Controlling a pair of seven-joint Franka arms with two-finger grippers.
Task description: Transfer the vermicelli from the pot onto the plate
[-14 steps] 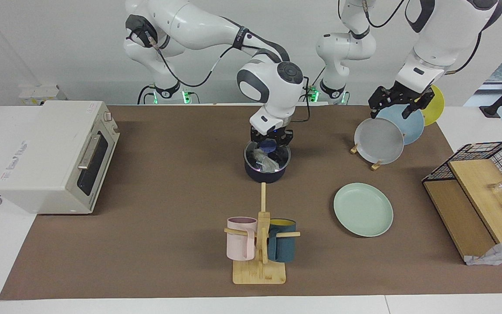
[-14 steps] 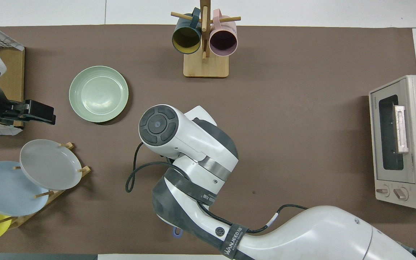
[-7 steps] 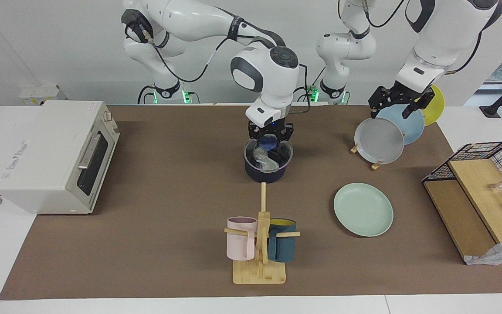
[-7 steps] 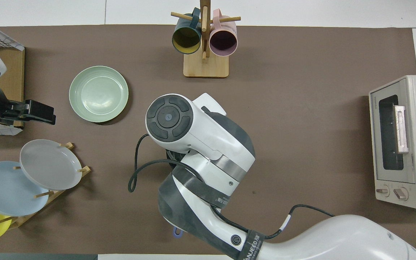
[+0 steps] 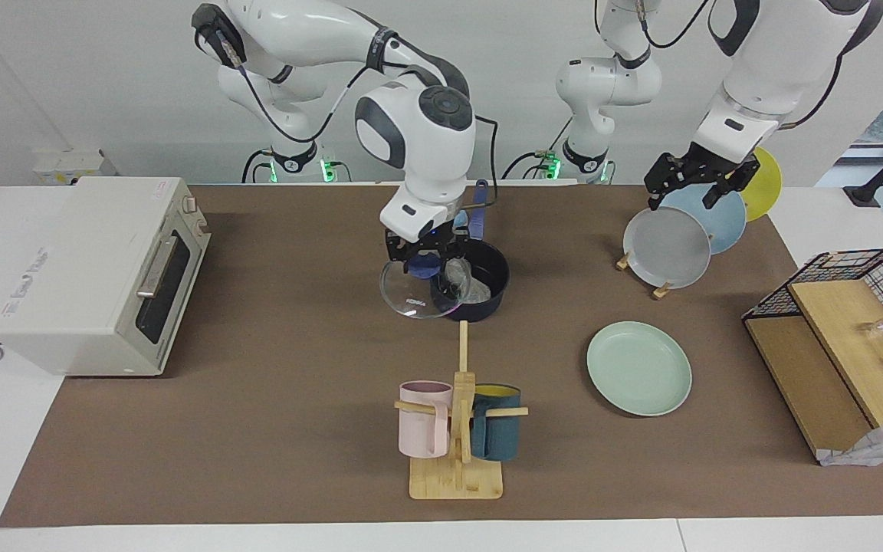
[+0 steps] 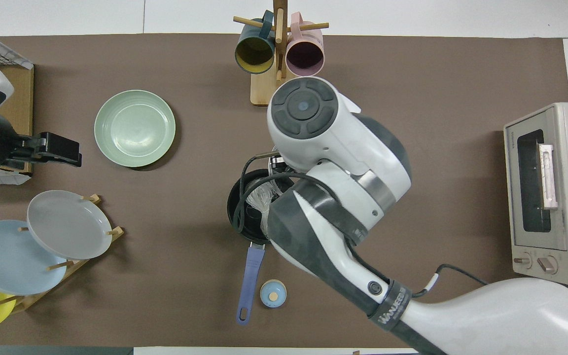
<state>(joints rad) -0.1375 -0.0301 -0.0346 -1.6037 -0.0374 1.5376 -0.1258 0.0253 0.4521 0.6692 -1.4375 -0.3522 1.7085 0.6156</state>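
The dark navy pot (image 5: 487,295) stands mid-table, its blue handle (image 6: 249,273) pointing toward the robots. The vermicelli (image 5: 458,277), a whitish bundle in clear wrap, lies inside it and also shows in the overhead view (image 6: 259,197). My right gripper (image 5: 422,259) is shut on the blue knob of a glass lid (image 5: 411,300). It holds the lid tilted in the air over the pot's rim on the side toward the right arm's end. The mint-green plate (image 5: 638,368) is empty, farther from the robots, toward the left arm's end. My left gripper (image 5: 687,190) waits open above the plate rack.
A toaster oven (image 5: 96,268) stands at the right arm's end. A wooden mug rack (image 5: 457,429) with a pink and a teal mug is farther out than the pot. A rack of grey, light blue and yellow plates (image 5: 667,245), a wire basket (image 5: 848,307) and a small blue cap (image 6: 273,293) are also here.
My right gripper has lifted the glass lid off the pot and carried it toward the right arm's end, uncovering the vermicelli. The left arm has not moved.
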